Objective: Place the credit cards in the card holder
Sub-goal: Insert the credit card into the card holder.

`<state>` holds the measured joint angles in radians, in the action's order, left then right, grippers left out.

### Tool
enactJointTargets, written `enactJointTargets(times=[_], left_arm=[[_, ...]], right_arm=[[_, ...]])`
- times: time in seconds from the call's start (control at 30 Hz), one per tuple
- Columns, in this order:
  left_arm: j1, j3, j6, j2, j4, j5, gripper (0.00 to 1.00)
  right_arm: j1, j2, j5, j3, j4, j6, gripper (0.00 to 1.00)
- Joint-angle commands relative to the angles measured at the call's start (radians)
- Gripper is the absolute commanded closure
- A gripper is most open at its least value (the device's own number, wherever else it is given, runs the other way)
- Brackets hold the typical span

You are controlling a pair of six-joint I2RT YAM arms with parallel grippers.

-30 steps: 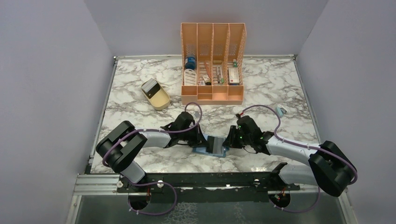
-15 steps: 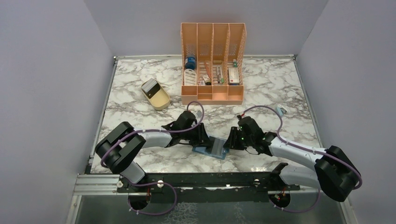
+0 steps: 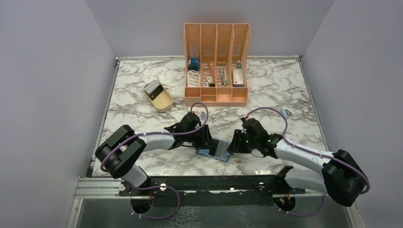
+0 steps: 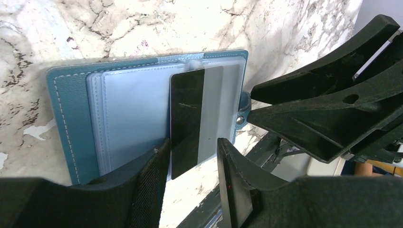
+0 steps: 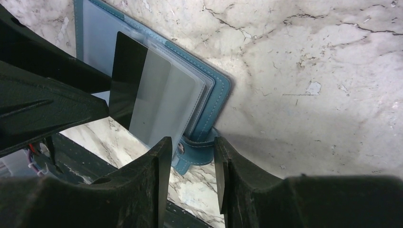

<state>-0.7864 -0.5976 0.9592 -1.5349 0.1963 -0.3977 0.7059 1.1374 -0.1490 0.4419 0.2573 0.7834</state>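
A marble-patterned counter [image 3: 285,85] is seen from above, with two robot arms reaching in from the near edge toward its middle. Between them lies the card holder [image 4: 71,118], a small teal-blue case opened flat on the counter near the front edge. Its inside is lighter blue, with clear sleeves.

One credit card [image 4: 187,118], black along one side and grey along the other, lies on the open holder. Part of it sits under a translucent sleeve. The other end sticks out past the sleeve toward the left arm.

The left hand [image 4: 192,142] is low at the holder's left side with its two fingers parted. The free end of the card shows in the gap between them. They flank it rather than pinch it.

The right hand [image 5: 192,140] is at the holder's opposite side, its fingers also parted. The holder's snap tab [image 5: 195,151] lies in the gap between them. I cannot tell whether either finger touches the tab.

Farther back, well apart from the arms, an orange slotted organiser [image 3: 216,100] stands upright with small items in its compartments. To its left, a shallow beige tray [image 3: 167,103] sits at an angle. A greyish flat card [image 3: 152,89] rests at the tray's far end.
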Motion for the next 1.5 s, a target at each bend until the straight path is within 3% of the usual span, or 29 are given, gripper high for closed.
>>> enactJointTargets(times=[0.0,0.13,0.5,1.2,1.47], left_arm=[[-0.009,-0.027,-0.031,0.012,-0.022,0.034,0.57],[-0.014,-0.029,-0.033,-0.003,-0.018,0.035,0.59],[-0.039,-0.061,-0.036,-0.042,0.014,0.015,0.79],[-0.051,-0.056,-0.052,-0.003,0.076,0.041,0.71],[-0.051,-0.054,-0.030,0.013,0.015,0.116,0.71]], right_arm=[[0.004,0.018,-0.035,-0.024,-0.067,0.027,0.61],[0.004,0.029,-0.046,-0.040,-0.106,0.045,0.62],[0.004,0.100,-0.067,-0.043,-0.191,0.052,0.66],[0.004,0.186,0.055,0.093,-0.114,-0.115,0.72],[0.004,0.109,0.061,0.190,0.130,-0.172,0.61]])
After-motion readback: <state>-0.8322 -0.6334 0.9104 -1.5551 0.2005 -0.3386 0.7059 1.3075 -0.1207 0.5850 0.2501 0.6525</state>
